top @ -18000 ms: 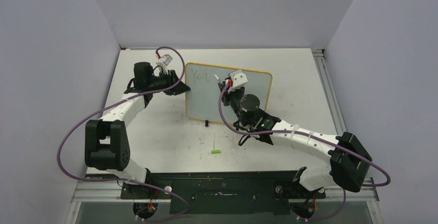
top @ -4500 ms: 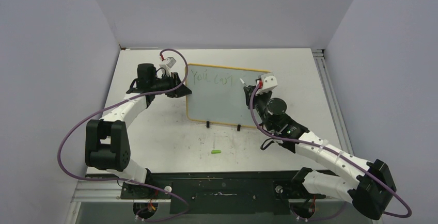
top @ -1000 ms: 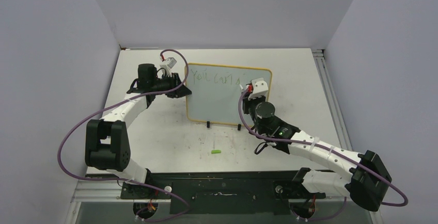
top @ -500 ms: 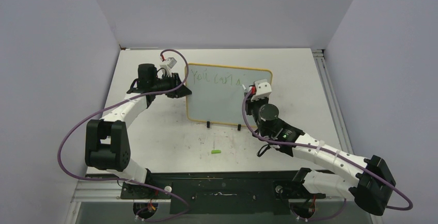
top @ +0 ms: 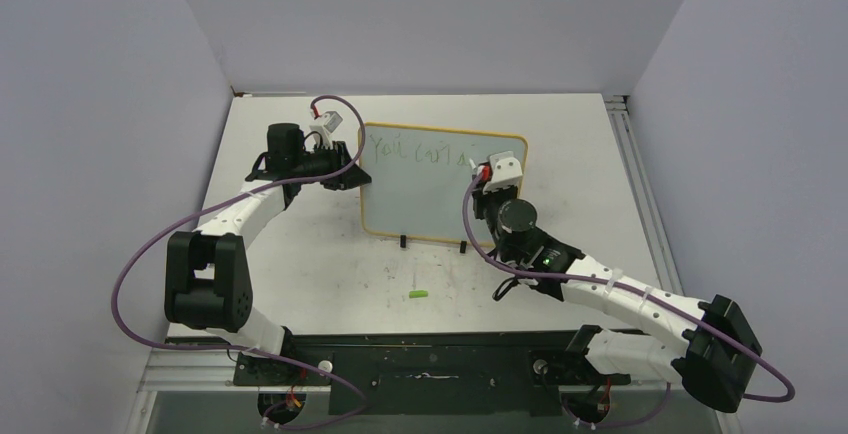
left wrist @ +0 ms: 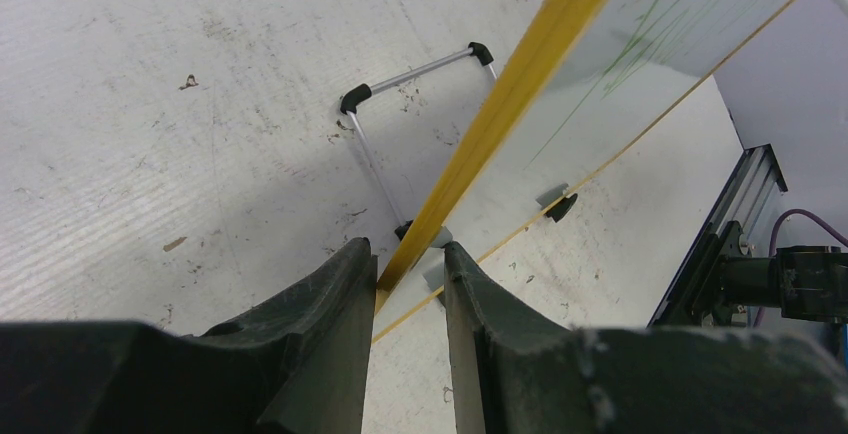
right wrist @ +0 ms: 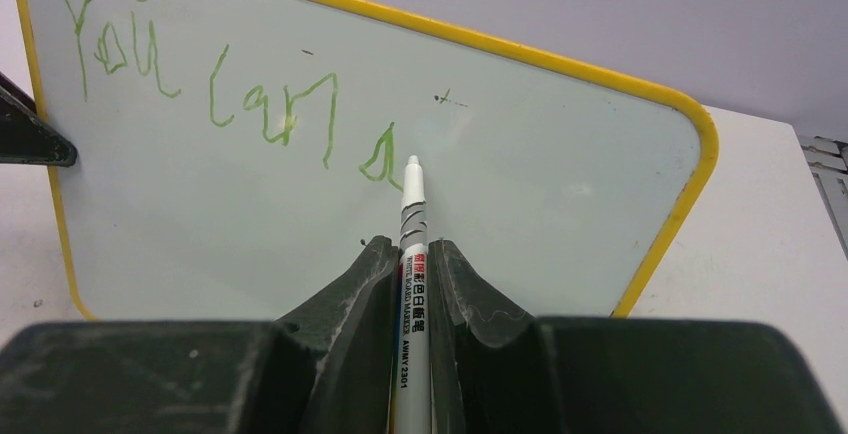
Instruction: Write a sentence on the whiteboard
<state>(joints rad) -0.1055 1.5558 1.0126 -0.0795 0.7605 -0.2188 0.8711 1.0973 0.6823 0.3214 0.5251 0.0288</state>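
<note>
Whiteboard (top: 420, 199) is standing upright mid-frame in the top view, on the desk (top: 320, 254). Left tool (left wrist: 408, 254) is pinching its yellow side edge. Right tool (right wrist: 410, 246) is clamped on a white marker (right wrist: 412, 209), with the tip right at the board next to the green sentence (right wrist: 215, 84), which only reads "You can a".

Overhead view; both wrist views (close) share whiteboard (right wrist: 560, 204).

Scuffed white table (top: 320, 264) — plain pale lavender walls (top: 430, 14) on three sides; aluminium rail (top: 640, 189) along right edge; even light.
</note>
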